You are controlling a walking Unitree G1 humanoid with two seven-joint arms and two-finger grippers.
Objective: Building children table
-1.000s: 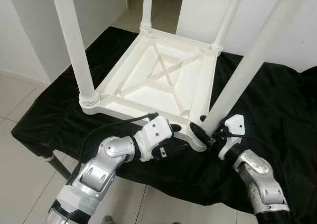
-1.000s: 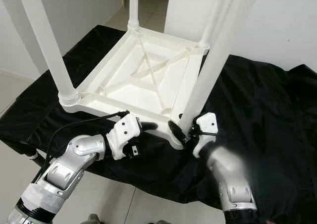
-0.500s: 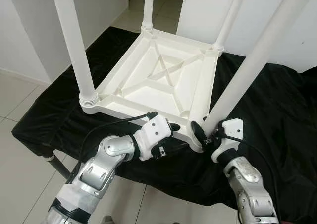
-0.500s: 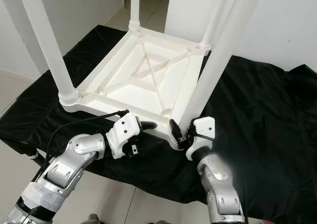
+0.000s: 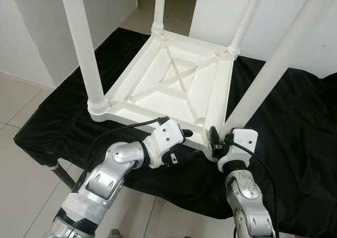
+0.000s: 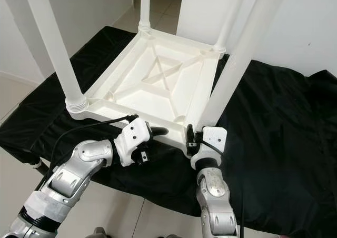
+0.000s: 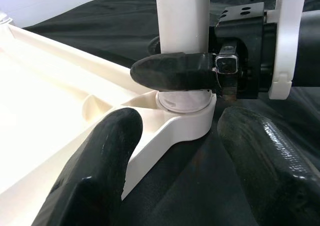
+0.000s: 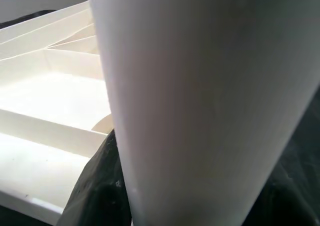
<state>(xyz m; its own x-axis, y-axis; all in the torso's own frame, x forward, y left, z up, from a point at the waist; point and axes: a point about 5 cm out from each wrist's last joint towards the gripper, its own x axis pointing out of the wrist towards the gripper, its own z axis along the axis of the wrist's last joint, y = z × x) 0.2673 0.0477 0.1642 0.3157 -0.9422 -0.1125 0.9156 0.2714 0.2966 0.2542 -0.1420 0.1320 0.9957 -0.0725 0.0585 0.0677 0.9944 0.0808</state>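
A white children's table (image 5: 174,85) lies upside down on a black cloth, its legs pointing up. My right gripper (image 5: 218,138) is at the base of the near right leg (image 5: 263,75) and is shut on it just above the corner socket. One of its fingers (image 7: 175,71) crosses the leg (image 7: 182,16) in the left wrist view, and the leg (image 8: 200,96) looms close in the right wrist view. My left gripper (image 5: 179,140) is open. It straddles the near rim beside that corner, with one finger (image 7: 100,171) over the rim and the other on the cloth side.
The black cloth (image 5: 295,117) covers a low stand whose front edge runs just before my arms; a metal leg (image 5: 60,172) shows under its left end. Tiled floor (image 5: 21,90) and white walls surround it. The other table legs (image 5: 84,48) stand tall on the left and behind.
My right gripper has moved left, in against the base of the near right leg, and its wrist has turned upright. The left gripper stays at the rim.
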